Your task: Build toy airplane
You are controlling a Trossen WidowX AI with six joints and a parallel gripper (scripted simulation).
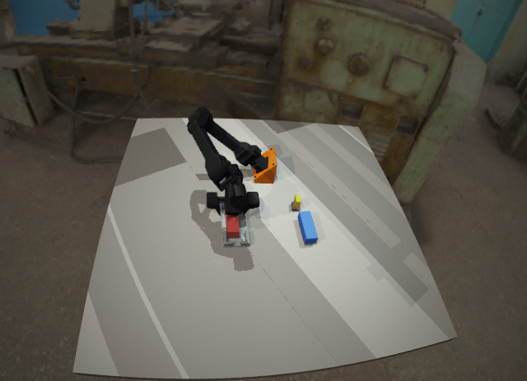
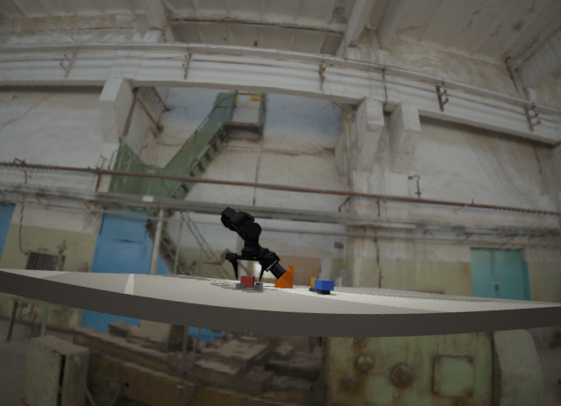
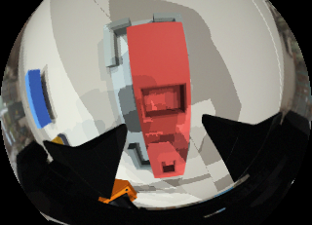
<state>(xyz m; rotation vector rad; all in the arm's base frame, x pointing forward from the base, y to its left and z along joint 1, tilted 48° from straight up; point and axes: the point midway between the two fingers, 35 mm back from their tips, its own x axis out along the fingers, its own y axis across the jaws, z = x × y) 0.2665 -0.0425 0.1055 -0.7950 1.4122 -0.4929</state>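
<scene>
Jaws (image 1: 233, 199) (image 2: 248, 277) stand wide open around the fuselage (image 1: 232, 226) (image 2: 247, 281) (image 3: 158, 64); it sits off-centre (skewed, I think), so pressing the wing could tip it.

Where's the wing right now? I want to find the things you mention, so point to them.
Top view: the wing (image 1: 308, 227) (image 2: 323, 284) (image 3: 38, 98) lies right of the jig (image 1: 236, 243) (image 2: 257, 288) (image 3: 117, 42), beside the fin (image 1: 296, 201) (image 2: 312, 281) (image 3: 59, 139).
</scene>
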